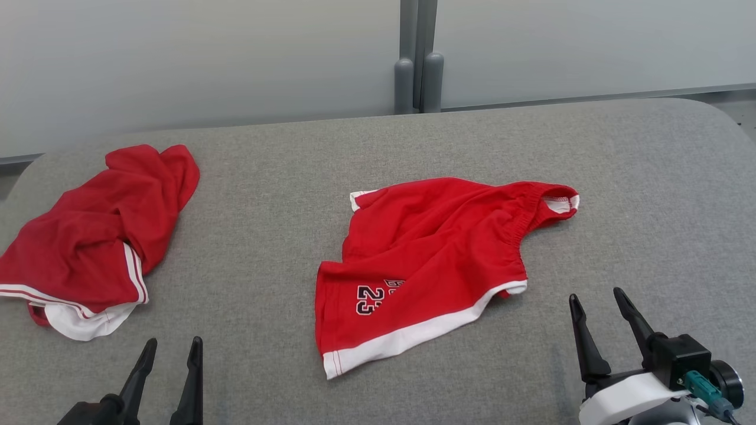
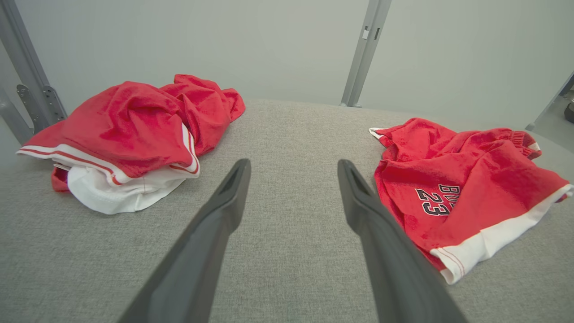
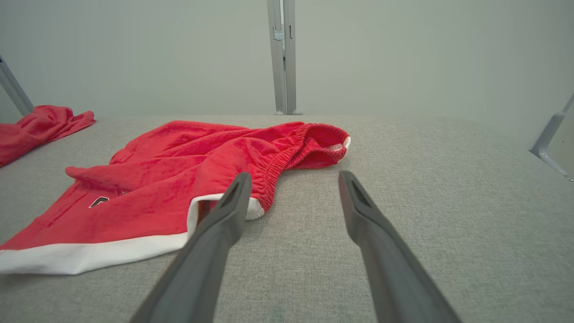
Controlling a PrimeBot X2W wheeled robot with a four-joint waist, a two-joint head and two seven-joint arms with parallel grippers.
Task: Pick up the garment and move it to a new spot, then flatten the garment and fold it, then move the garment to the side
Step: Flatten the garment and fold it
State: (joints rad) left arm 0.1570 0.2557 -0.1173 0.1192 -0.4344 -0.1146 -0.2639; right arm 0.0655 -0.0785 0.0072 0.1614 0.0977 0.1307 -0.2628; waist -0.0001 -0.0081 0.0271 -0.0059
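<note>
A: Red shorts [image 1: 425, 254], the garment, lie crumpled near the middle of the grey padded table [image 1: 266, 171]. Elastic waistband [image 1: 531, 212] to the far right, white hem [image 1: 407, 339] to the near left, number print [image 1: 371, 298] facing up.

B: Grippers?

A: Left gripper [image 1: 174, 340] low at the near left, fingers spread, nothing between them, bare table beneath. Right gripper [image 1: 595, 294] at the near right, likewise spread and empty. It sits near the hem's right end, apart from the fabric.

B: The other red heap?

A: A second red garment [image 1: 88, 242], bunched at the left edge, well apart from the shorts. I'd judge it not the one in hand.

B: Step?

A: The first. Pick-up not yet begun; the shorts lie untouched, neither flat nor folded.

B: Next move?

A: Right arm reaches forward and left to the waistband or the hem's right end, comes down until a fingertip slips under the edge, then pinches. The left would do well to take the hem at the near left, so the cloth lifts spread rather than bunched. One leg may be tucked under the other, but folds hide it and I can't tell. Allow for it dropping loose on the lift.
</note>
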